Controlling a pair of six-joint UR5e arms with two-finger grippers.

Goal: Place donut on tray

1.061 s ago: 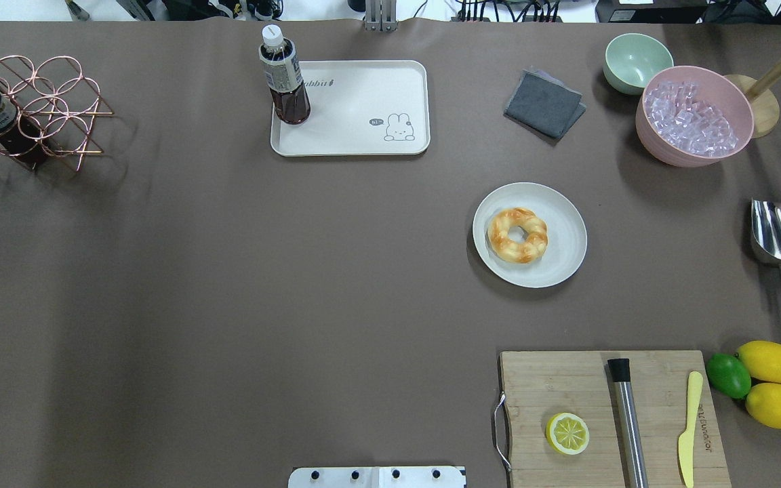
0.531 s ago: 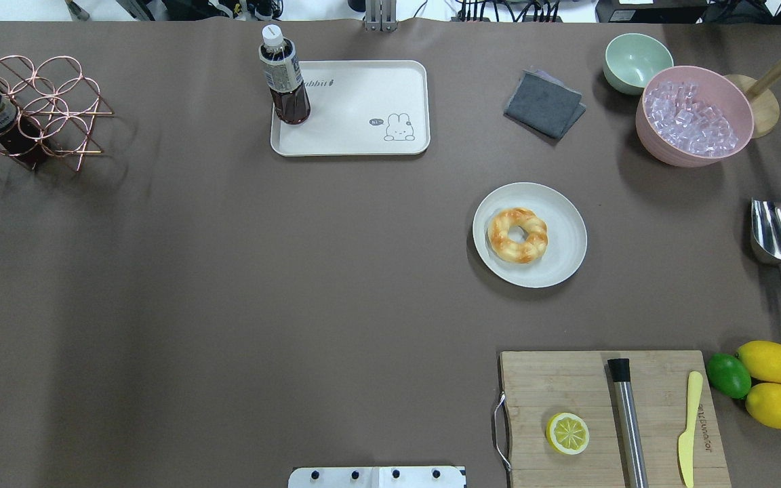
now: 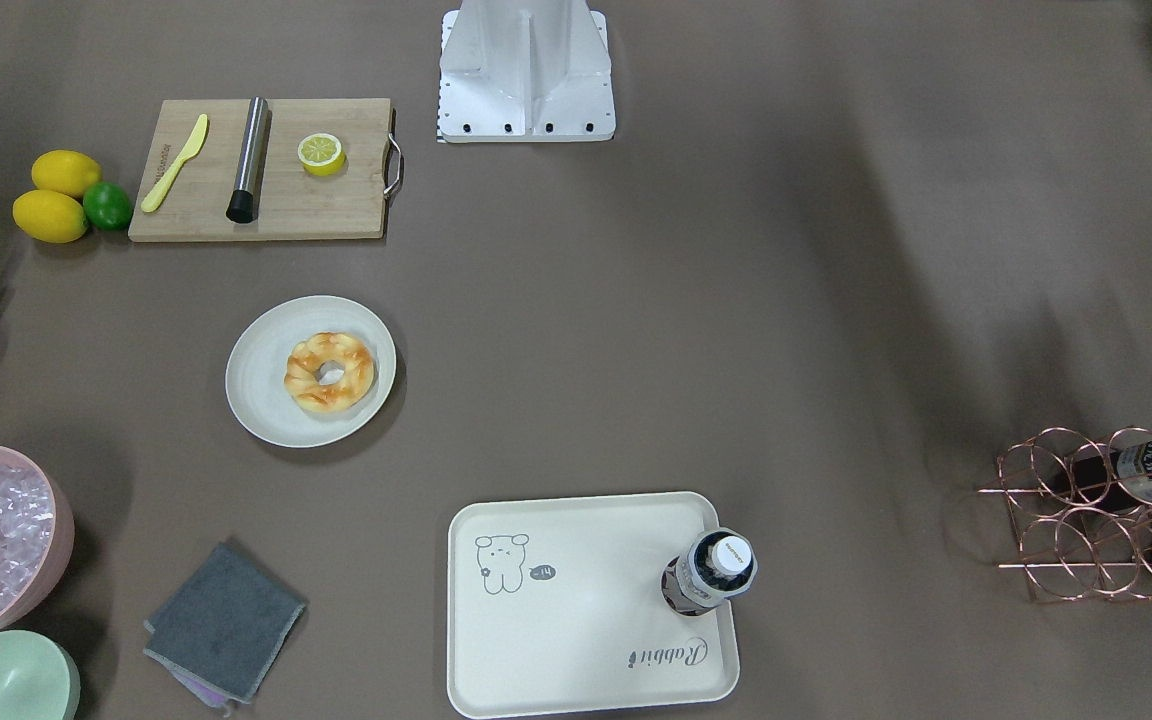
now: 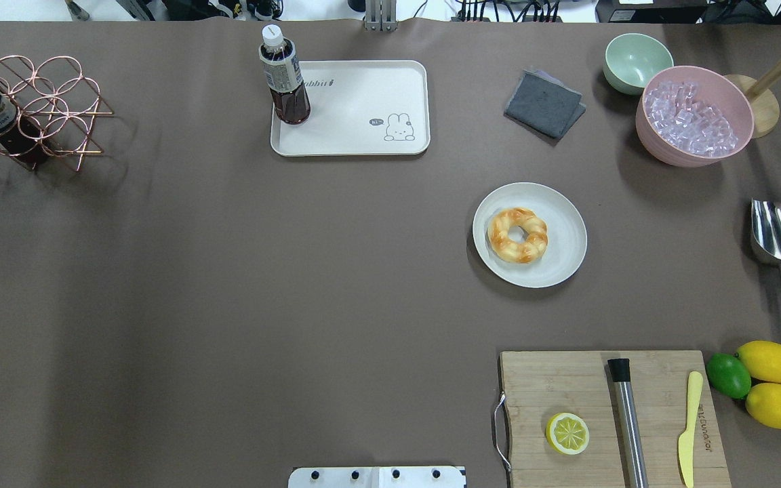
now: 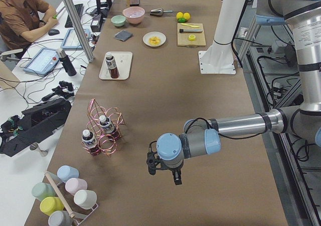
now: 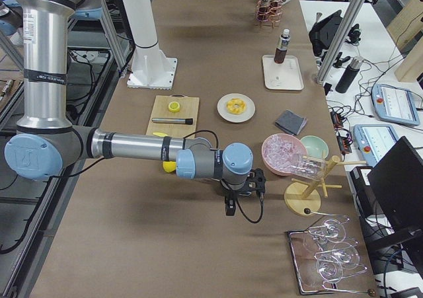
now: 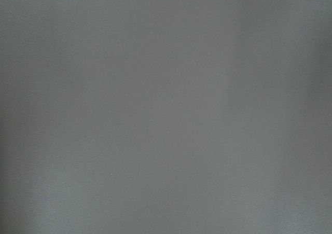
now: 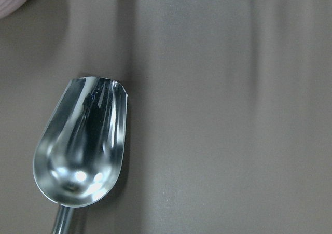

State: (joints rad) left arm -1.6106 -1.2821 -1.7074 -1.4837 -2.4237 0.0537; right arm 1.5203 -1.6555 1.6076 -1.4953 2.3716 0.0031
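The donut (image 4: 517, 235), a twisted golden-orange ring, lies on a round pale plate (image 4: 563, 234) right of the table's centre; it also shows in the front-facing view (image 3: 329, 372). The cream tray (image 4: 363, 102) with the rabbit drawing sits at the far middle, and a dark drink bottle (image 4: 283, 78) stands on its left corner. Neither gripper shows in the overhead or front-facing views. The left gripper (image 5: 163, 173) shows only in the exterior left view, the right gripper (image 6: 243, 193) only in the exterior right view, both far from the donut. Both look open.
A wooden cutting board (image 4: 567, 379) holds a lemon half (image 4: 567, 433), a steel tube and a yellow knife. Lemons and a lime (image 4: 728, 375), a metal scoop (image 8: 80, 146), a pink bowl of ice (image 4: 694, 115), a green bowl, a grey cloth (image 4: 543, 104) and a copper bottle rack (image 4: 31, 112) ring the table.
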